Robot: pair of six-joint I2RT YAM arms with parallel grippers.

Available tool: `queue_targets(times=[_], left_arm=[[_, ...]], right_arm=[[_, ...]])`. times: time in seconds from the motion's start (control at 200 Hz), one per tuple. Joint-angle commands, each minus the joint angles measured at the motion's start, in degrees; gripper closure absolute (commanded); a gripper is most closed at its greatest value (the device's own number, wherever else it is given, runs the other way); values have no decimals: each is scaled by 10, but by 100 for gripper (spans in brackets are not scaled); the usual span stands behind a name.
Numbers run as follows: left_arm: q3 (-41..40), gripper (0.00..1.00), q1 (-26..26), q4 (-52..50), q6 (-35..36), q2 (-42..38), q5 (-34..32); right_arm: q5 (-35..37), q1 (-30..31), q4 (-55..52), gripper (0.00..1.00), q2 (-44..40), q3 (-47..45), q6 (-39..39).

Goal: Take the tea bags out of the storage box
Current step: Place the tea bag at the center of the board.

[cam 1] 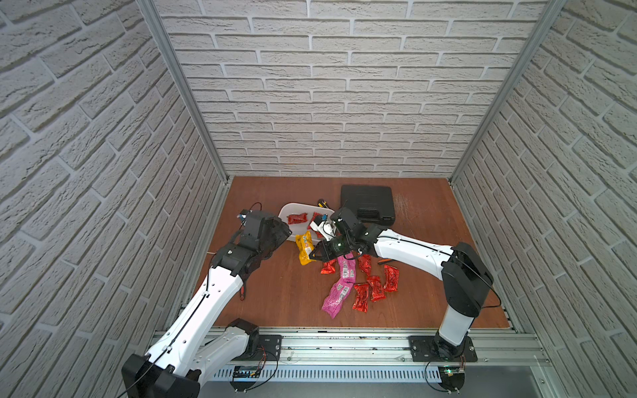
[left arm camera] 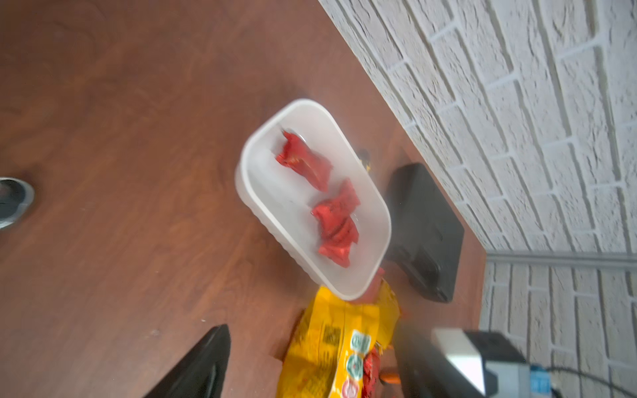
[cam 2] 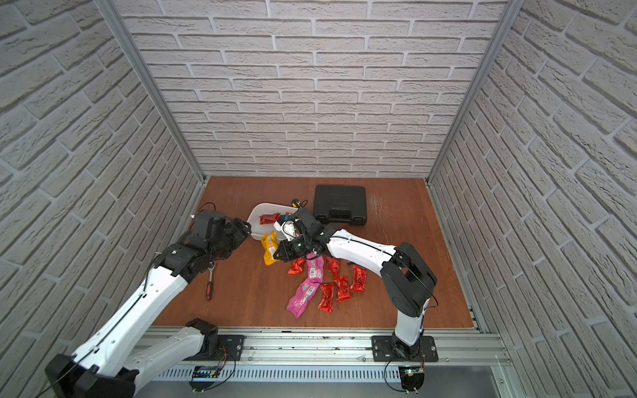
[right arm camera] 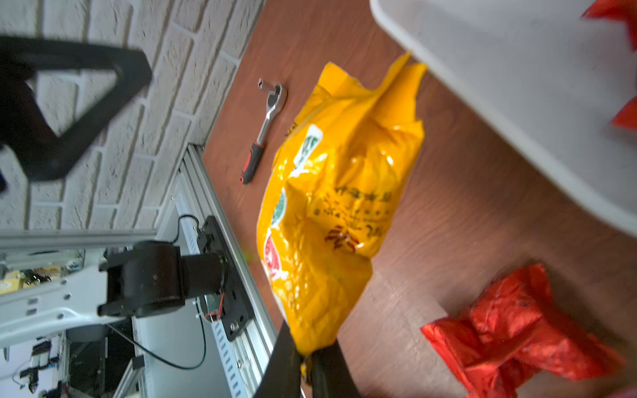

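**Table and arms.** The wooden table [cam 1: 275,303] is carrying every item. The left arm [cam 1: 206,296] is reaching in toward the storage box [cam 1: 287,215]. The right arm [cam 1: 413,251] is reaching across the near end of that box and is hiding part of it in both top views.

**Case.** The black hard case [cam 1: 367,203] is lying closed at the back of the table, just beside the storage box.

**Storage box.** The box is sitting toward the back of the table, left of the case. Three red tea bags [left arm camera: 303,165] are lying inside it.

**Left gripper.** The left gripper [left arm camera: 312,325] is hovering near the box. Its jaws are standing wide apart and are holding nothing.

**Right gripper.** The right gripper [right arm camera: 308,356] is pinching one end of the yellow tea bag [cam 1: 305,248], and its jaws are closing tight on the foil. The rest of that bag is hanging above the table, and its far end is meeting the near corner of the box.

**Tea bags outside the box.** Two pink tea bags [cam 1: 346,268] are lying end to end in front of the right gripper. The loose red tea bags [cam 1: 375,287] are lying scattered around them on the table.

**Tool.** A ratchet wrench [cam 2: 210,279] with a red and black handle is lying on the table beside the left arm.
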Motion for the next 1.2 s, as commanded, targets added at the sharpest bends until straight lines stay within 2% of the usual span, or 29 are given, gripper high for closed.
queue_targets(times=[0.0,0.165,0.335,0.45,0.55,0.65,0.715,0.775,0.825,0.975,1.095,1.194], left_arm=[[-34,21,35,-49,10,-27,-37],[-65,21,66,-50,20,-46,-11],[-84,22,73,-37,26,-44,12],[-99,23,75,-13,28,-42,24],[-105,24,77,6,39,-30,39],[-99,25,81,27,68,-9,63],[-90,25,81,40,92,8,78],[-81,25,81,57,120,26,96],[-72,25,83,75,146,45,116],[-24,26,84,118,263,121,176],[50,28,83,92,380,197,184],[125,30,84,38,511,273,207]], right_arm=[[34,34,-71,95,-18,-14,-47],[65,60,-109,94,13,-15,-59],[70,71,-151,92,54,11,-78],[101,73,-164,88,67,17,-81],[132,73,-162,78,63,18,-77],[169,74,-152,60,31,9,-74],[191,74,-140,44,-6,-6,-83],[209,73,-125,35,-44,-20,-89],[221,72,-117,32,-71,-26,-93],[252,52,-125,32,-98,0,-82],[256,24,-119,33,-101,8,-60],[263,4,-106,34,-110,-3,-45]])
